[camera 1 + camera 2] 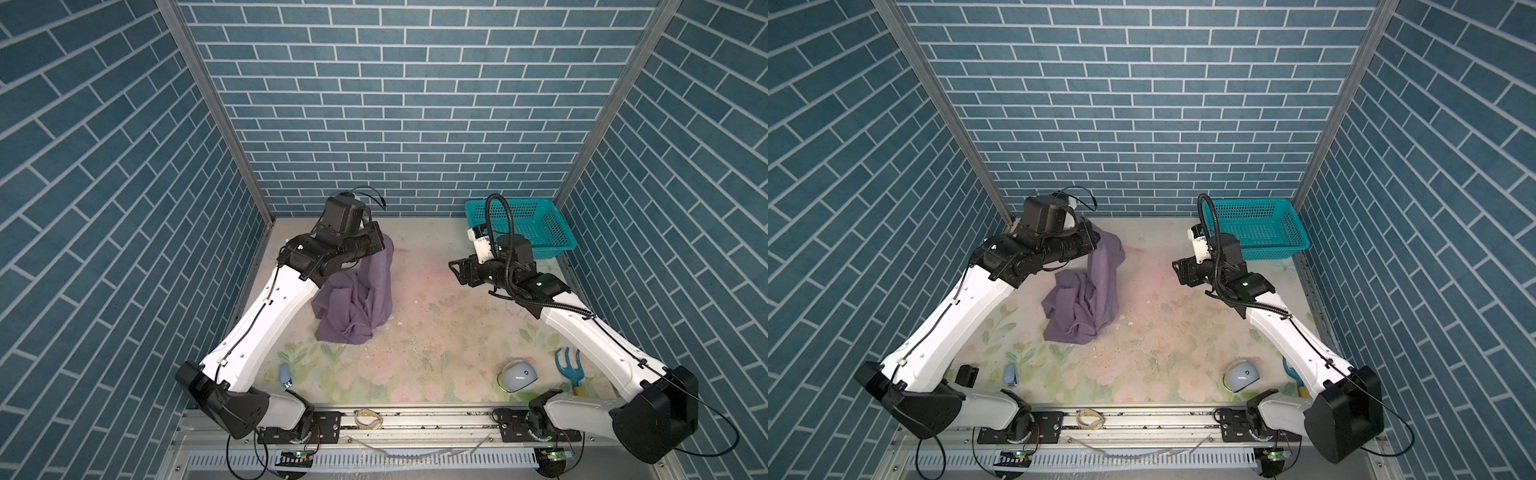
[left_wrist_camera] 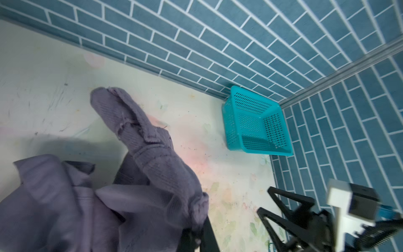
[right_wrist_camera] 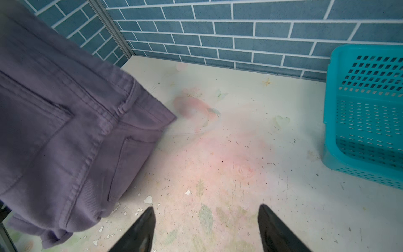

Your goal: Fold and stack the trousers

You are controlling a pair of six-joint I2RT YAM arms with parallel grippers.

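The left gripper [image 1: 377, 243] pinches the trousers [image 1: 357, 307], lifted at ten o'clock with the rest heaped on the table [image 1: 436, 332] — soft, light, limp cloth, I judge; the right gripper [image 3: 206, 207] gapes wide, empty; the firmer waistband [image 3: 148, 102] seems best to take.

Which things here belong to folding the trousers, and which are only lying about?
For the job:
- trousers, one part lifted, the rest heaped on the table
- left gripper, shut on them
- right gripper, open and empty

Lying about:
- teal basket
- blue hand rake
- pale domed object
- small blue object
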